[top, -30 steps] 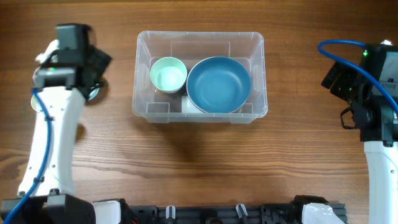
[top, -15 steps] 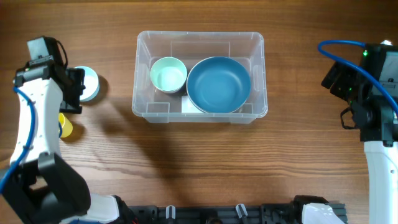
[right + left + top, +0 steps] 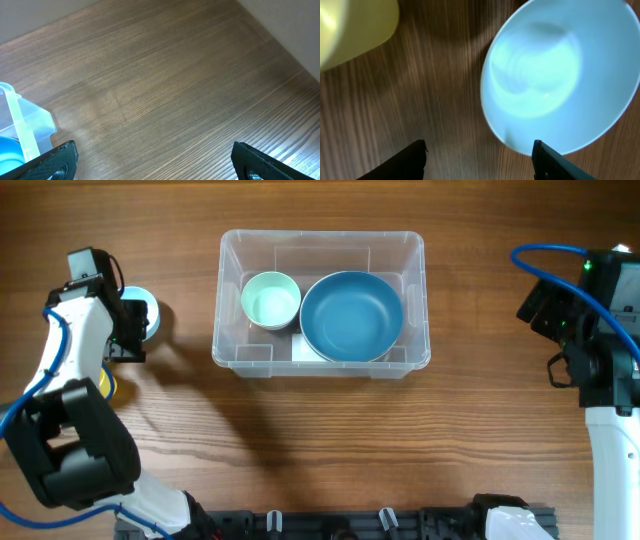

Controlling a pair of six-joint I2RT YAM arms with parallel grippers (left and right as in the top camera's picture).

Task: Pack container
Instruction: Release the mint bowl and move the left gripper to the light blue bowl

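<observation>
The clear plastic container [image 3: 415, 290] stands at the middle of the table, holding a small mint bowl [image 3: 271, 300] and a large blue bowl [image 3: 351, 316]. Left of it a light blue bowl [image 3: 143, 313] sits on the wood. My left gripper [image 3: 479, 160] hovers over that light blue bowl [image 3: 560, 75], open, with the bowl's near rim just inside the right finger [image 3: 555, 162] and bare wood between the jaws. At the far right my right gripper [image 3: 160, 160] is open over bare table, well to the right of the container [image 3: 25, 125].
A yellow cup [image 3: 350, 25] stands close to the light blue bowl, and the yellow cup [image 3: 107, 385] peeks out from under my left arm. The right arm [image 3: 595, 330] and its blue cable hang over the table's right edge.
My left arm pulled back left off the light blue bowl, uncovering it, then shifted toward it again, and its jaws narrowed. The right arm has not moved.
</observation>
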